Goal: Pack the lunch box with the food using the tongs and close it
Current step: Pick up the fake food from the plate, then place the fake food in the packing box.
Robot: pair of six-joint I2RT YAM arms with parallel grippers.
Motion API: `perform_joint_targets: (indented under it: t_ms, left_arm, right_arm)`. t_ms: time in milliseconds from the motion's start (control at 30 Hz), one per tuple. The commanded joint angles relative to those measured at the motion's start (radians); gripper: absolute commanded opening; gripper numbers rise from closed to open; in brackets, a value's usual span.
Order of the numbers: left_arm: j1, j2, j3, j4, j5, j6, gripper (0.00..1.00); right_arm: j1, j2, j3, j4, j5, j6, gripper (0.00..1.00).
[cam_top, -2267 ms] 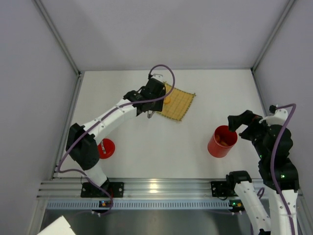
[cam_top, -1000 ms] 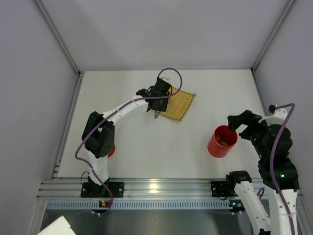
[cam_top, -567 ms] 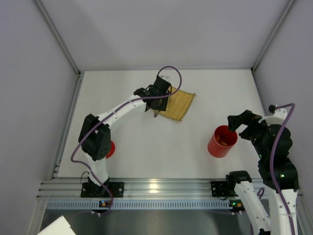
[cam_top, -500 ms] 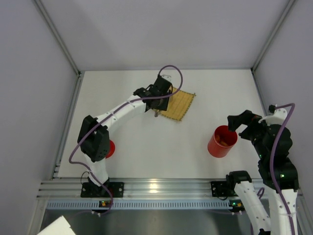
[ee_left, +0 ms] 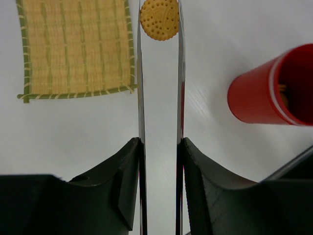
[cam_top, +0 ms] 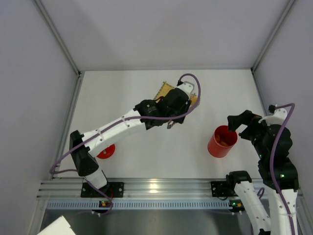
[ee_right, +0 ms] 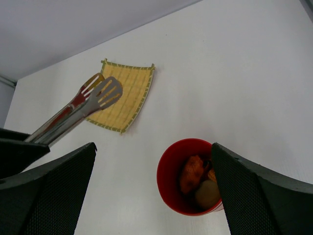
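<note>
The white counter (cam_top: 146, 152) carries a yellow woven mat (ee_left: 73, 46) toward its far side. The red lunch box (cam_top: 221, 143) stands upright and uncapped at the right, with food pieces (ee_right: 193, 178) inside. Its lid (cam_top: 106, 152) lies near the left arm's base. The right tool (ee_right: 154, 147) is released, its fingers spread above the lunch box. The left tool (ee_left: 160, 147) is clenched on the tongs (ee_right: 73, 111), whose tips pinch a round yellow biscuit (ee_left: 159, 19) between mat and lunch box.

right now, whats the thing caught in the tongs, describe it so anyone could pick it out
In the left wrist view, find the yellow mat; just right of it run the two thin arms of the tongs. Pinched between their tips, left of the red lunch box, is the biscuit. Unlike anything near it, it is a flat tan disc dotted with holes.
</note>
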Motion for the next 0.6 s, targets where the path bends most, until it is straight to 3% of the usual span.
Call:
perform_joint_targets:
  t_ms: [0, 300, 567]
  left_arm:
    - [-0.088, -0.069, 0.028, -0.018, -0.034, 0.002, 0.33]
    - [-0.252, -0.080, 0.034, -0.002, -0.013, -0.015, 0.34]
    - [-0.332, -0.020, 0.080, 0.004, 0.010, -0.017, 0.34]
  right_arm:
    - [-0.012, 0.012, 0.016, 0.047, -0.008, -0.002, 0.99]
    - [-0.012, 0.011, 0.027, 0.035, -0.005, 0.000, 0.99]
    - [-0.012, 0.009, 0.032, 0.027, -0.003, -0.002, 0.99]
